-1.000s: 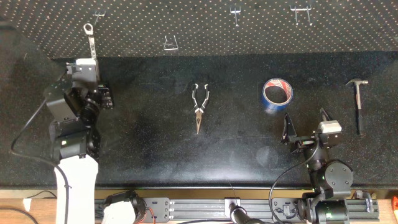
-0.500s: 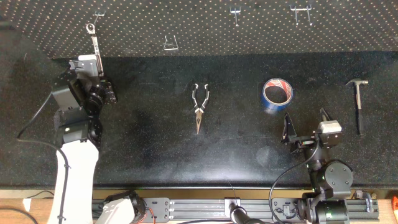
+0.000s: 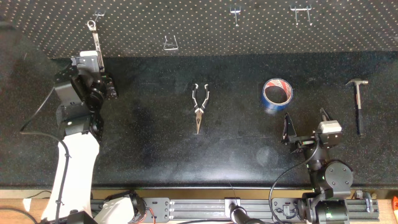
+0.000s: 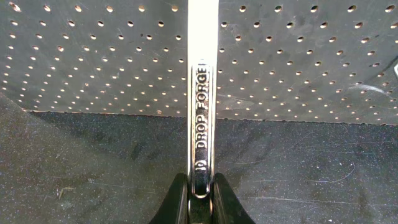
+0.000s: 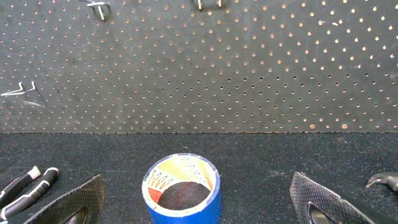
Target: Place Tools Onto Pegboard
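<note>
My left gripper (image 3: pixel 96 61) is shut on a silver wrench (image 3: pixel 95 40), whose ring end is up against the pegboard (image 3: pixel 205 28) at the far left, just below a hook (image 3: pixel 99 12). In the left wrist view the wrench (image 4: pixel 203 93) stands upright from between my fingers (image 4: pixel 176 202). Pliers (image 3: pixel 199 104) with white handles lie mid-table. A blue tape roll (image 3: pixel 277 93) and a hammer (image 3: pixel 358 106) lie to the right. My right gripper (image 3: pixel 305 121) rests open near the table's front, with the tape roll (image 5: pixel 181 188) ahead of it.
Several empty metal hooks sit on the pegboard: one wire hook (image 3: pixel 170 43) left of centre, another (image 3: pixel 235 12) at the middle, a double one (image 3: pixel 301 12) at the right. The black table (image 3: pixel 149 143) has free room between the tools.
My left arm has carried the wrench up and slightly right, bringing its ring end higher on the pegboard toward the top-left hook. The right arm has stayed still.
</note>
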Controlling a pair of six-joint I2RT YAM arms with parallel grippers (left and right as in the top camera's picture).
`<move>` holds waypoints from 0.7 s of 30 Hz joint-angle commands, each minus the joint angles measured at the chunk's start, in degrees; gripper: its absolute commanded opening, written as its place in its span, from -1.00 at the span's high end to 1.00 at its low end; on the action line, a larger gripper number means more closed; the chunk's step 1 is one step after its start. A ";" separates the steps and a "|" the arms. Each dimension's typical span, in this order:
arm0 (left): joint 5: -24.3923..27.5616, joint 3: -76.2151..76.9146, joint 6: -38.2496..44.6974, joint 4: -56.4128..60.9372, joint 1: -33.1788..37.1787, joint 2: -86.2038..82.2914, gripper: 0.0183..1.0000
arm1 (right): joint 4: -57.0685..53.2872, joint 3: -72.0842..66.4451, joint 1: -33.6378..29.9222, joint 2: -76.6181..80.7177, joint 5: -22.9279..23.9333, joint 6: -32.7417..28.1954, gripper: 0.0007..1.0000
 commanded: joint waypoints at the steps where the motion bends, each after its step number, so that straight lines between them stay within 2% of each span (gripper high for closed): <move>1: 0.17 0.63 0.09 1.01 0.00 2.60 0.98 | -0.15 -0.24 -0.35 -0.42 -0.33 0.83 -0.95; 7: 0.17 3.82 0.07 1.22 0.00 5.75 0.98 | -0.15 -0.24 -0.35 -0.42 -0.33 0.81 -0.95; 10: 0.15 4.72 0.07 1.38 0.00 6.95 0.68 | -0.15 -0.24 -0.35 -0.42 -0.33 0.81 -0.95; 11: 0.15 4.72 0.07 1.40 0.00 6.97 0.52 | -0.15 -0.24 -0.35 -0.42 -0.33 0.83 -0.95; 13: 0.11 4.72 0.07 1.36 0.00 6.97 -0.10 | -0.15 -0.24 -0.35 -0.42 -0.33 0.81 -0.95; 15: -0.09 4.72 0.07 1.33 0.00 6.93 -0.99 | -0.15 -0.24 -0.35 -0.42 -0.33 0.83 -0.95; 18: -0.02 6.01 -0.46 -3.04 -0.24 5.29 -0.99 | -0.15 -0.24 -0.35 -0.42 -0.33 0.83 -0.95; 21: -0.02 11.10 -0.39 -18.60 -5.11 -1.66 -0.99 | -0.15 -0.24 -0.35 -0.42 -0.33 0.81 -0.95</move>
